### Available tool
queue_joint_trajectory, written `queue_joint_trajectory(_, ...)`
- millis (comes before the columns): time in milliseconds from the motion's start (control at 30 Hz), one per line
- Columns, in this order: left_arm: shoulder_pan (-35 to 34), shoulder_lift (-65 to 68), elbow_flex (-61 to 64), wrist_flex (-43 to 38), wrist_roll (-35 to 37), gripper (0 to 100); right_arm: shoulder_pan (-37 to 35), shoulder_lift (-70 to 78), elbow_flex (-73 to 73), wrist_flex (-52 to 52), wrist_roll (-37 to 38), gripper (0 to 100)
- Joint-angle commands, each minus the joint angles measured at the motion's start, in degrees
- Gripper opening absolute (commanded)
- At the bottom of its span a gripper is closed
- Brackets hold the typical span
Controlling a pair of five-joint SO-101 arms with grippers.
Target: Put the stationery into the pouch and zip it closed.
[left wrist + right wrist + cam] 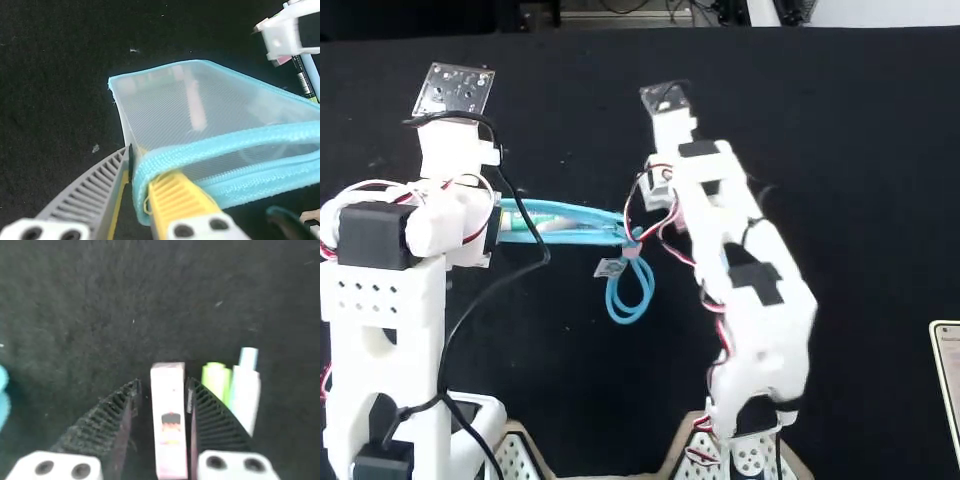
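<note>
Pouch (570, 225) sits left of centre, lifted and running left to right. The left gripper (142, 165) is clamped on its left end at the zipper tape, and the right end reaches the right arm. Mouth looks like a narrow slit between the two cyan tapes, and I can see a white item with green print inside. The carry loop (628, 290) dangles off the right end, near side. Right gripper (162, 384) is part open and straddles the eraser (167, 410), with a clear gap on one side and the other finger almost touching. Green marker (216, 380) and pale blue pen (246, 385) lie just outside that close finger on the black table (840, 150). Risks: an off-centre close could skew or tip the eraser, so the grip ends up thin. The outer finger may nudge the pens so they roll off. The pouch is held at one end only, so pushing against the slit will probably fold it, not open it. The loop could snag the right gripper on approach.
</note>
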Motion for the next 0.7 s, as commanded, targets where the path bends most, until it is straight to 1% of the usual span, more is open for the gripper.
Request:
queue_joint_trajectory(0,-0.22,0.09,1.36,0.35,0.09,3,1.23,0.66,-5.32,2.64,0.09,7.7)
queue_joint_trajectory(33,-0.22,0.09,1.54,0.35,0.00,3,1.85,0.57,-6.11,3.69,0.09,2.8)
queue_joint_trajectory(67,-0.22,0.09,1.63,0.35,-0.18,3,2.46,0.31,-7.08,4.75,0.09,0.5)
queue_joint_trajectory(100,-0.22,0.09,1.63,0.35,-0.97,3,3.43,-0.04,-7.78,5.98,0.09,2.5)
queue_joint_trajectory(167,-0.22,0.09,1.54,0.35,-1.93,3,5.45,-1.01,-9.27,8.26,0.09,0.8)
queue_joint_trajectory(367,-0.22,0.09,1.54,0.35,-2.20,3,11.69,-9.19,-9.54,16.26,0.53,1.1)
queue_joint_trajectory(533,-0.22,0.09,1.63,0.35,-2.20,3,15.82,-15.43,-9.10,24.26,4.75,1.1)
queue_joint_trajectory(667,-0.22,0.09,1.71,0.35,-2.20,3,23.21,-16.22,-3.91,25.76,8.79,1.1)
